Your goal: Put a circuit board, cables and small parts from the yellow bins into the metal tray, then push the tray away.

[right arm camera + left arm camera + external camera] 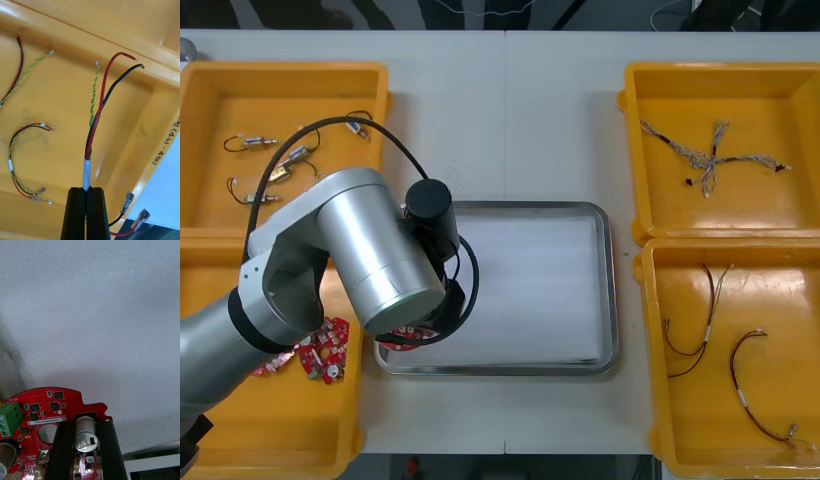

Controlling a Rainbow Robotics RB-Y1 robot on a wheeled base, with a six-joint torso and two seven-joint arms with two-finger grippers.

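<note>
The left gripper pinches the board by its metal can, low over the near-left corner of the tray, likely to lay it there, while the right gripper pinches a cable by its white sleeve over a bin, seemingly for carrying across.

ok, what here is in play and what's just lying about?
In hand:
left gripper, shut on a circuit board, over the metal tray
right gripper, shut on a cable, above a yellow bin

Lying about:
spare boards, near left bin
small metal parts, far left bin
twisted cables, far right bin
loose cables, under the right gripper
</note>
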